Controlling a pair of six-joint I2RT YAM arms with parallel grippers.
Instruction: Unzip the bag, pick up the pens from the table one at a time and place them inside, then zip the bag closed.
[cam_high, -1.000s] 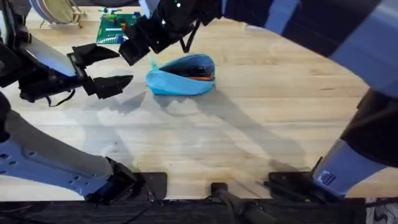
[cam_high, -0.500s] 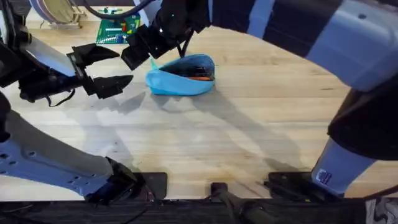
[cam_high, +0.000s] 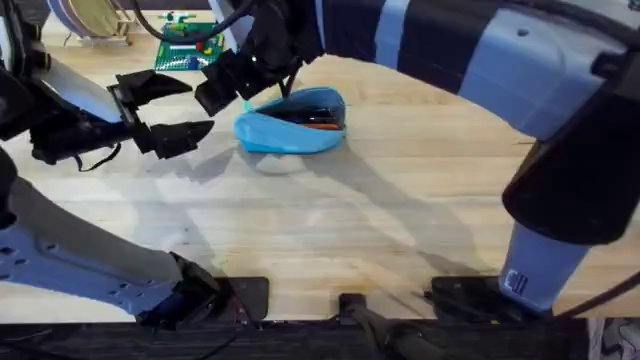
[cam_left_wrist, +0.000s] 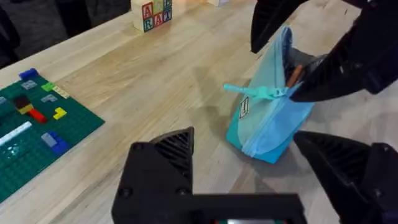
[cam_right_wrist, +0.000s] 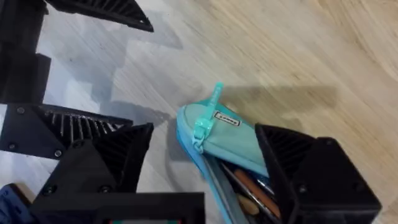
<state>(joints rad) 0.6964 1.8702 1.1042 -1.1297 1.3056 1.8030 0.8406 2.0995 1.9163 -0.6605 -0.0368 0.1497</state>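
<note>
Bag: the light blue bag (cam_high: 291, 123) lies on the table's far middle, long axis running left to right across my overhead view, zipper edge up and gaping open.
Bag's pull end: the left end, where a pale blue pull (cam_right_wrist: 206, 121) and a small label sit, points toward my left gripper.
Pens: an orange pen (cam_high: 322, 125) with other slim ones beside it lies inside the open mouth, along the bag's length.
Right gripper: my right gripper (cam_right_wrist: 205, 165) hangs over the bag's left end, fingers spread wide to either side of the pull end, pinching nothing.
Left gripper: my left gripper (cam_high: 165, 107) hovers just left of the bag, apart from it, fingers spread and empty, aimed at the pull end.
Table: light wood-grain table (cam_high: 380, 220), bare in front of the bag.
Farther off: a green building-brick plate (cam_high: 187, 42) with small coloured bricks near the far left edge; a lettered block (cam_left_wrist: 151, 14) at the table's far side.
</note>
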